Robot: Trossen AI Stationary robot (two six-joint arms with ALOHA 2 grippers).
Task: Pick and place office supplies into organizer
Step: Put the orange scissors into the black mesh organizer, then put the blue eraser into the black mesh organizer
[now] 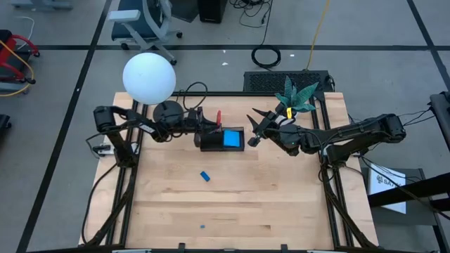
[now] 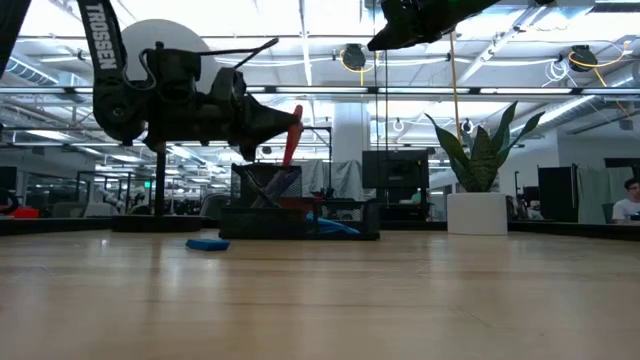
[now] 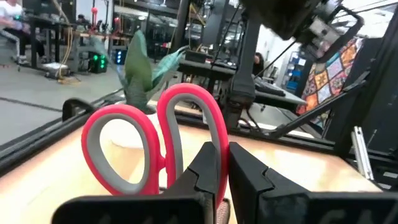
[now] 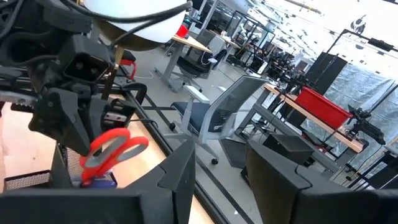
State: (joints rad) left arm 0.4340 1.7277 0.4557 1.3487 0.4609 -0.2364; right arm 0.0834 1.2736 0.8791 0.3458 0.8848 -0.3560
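The red-handled scissors (image 1: 219,116) stand tilted over the black organizer (image 1: 211,145), handles up (image 2: 291,130), with their lower part down in its taller section (image 2: 262,190). My left gripper (image 1: 209,124) reaches in from the table's left and is shut on them. A bright blue note pad (image 1: 231,138) lies in the organizer's lower section. My right gripper (image 1: 252,128) hovers open, higher up, beside the organizer's right end. A small blue eraser (image 1: 204,176) lies flat on the table nearer the front. No pen is clearly visible. My left gripper (image 3: 227,149) pinches the scissors between its two fingers at the outer side of one handle loop (image 3: 216,127). The fingers (image 3: 208,168) come roughly level from the table's left. The handles are in the air, tilted, and the lower part reaches down into the organizer.
A white globe lamp (image 1: 149,77) with a round black base (image 1: 167,111) stands behind my left arm. A potted plant (image 1: 295,95) sits at the far right. A tiny blue bit (image 1: 202,227) lies near the front edge. Bare wood lies in front of the organizer.
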